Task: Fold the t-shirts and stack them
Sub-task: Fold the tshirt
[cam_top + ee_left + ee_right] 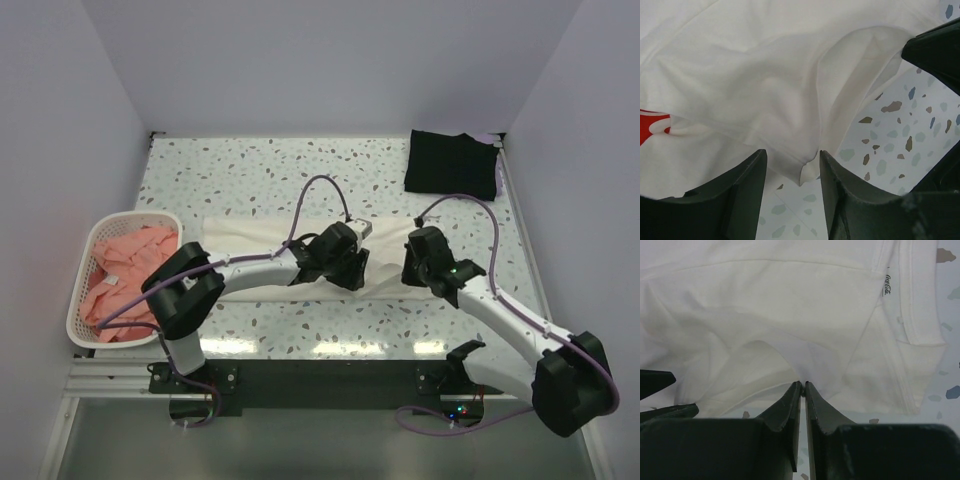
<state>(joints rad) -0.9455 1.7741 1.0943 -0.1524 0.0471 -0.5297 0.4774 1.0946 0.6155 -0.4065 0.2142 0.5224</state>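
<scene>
The white t-shirt (250, 235) lies part-folded across the middle of the table. Its red print shows at the left edge of the left wrist view (650, 125). My left gripper (792, 157) is open at the shirt's near edge, with a cloth corner (807, 172) lying between its fingers. My right gripper (803, 383) is shut on the white t-shirt's near edge (805, 355), close to the collar (920, 300). A folded black t-shirt (452, 163) lies at the back right. Salmon-pink t-shirts (125, 270) fill the basket.
The white lattice basket (84, 250) stands at the table's left edge. The two grippers sit close together (385, 262) over the shirt's right half. Walls close in the table on the left, back and right.
</scene>
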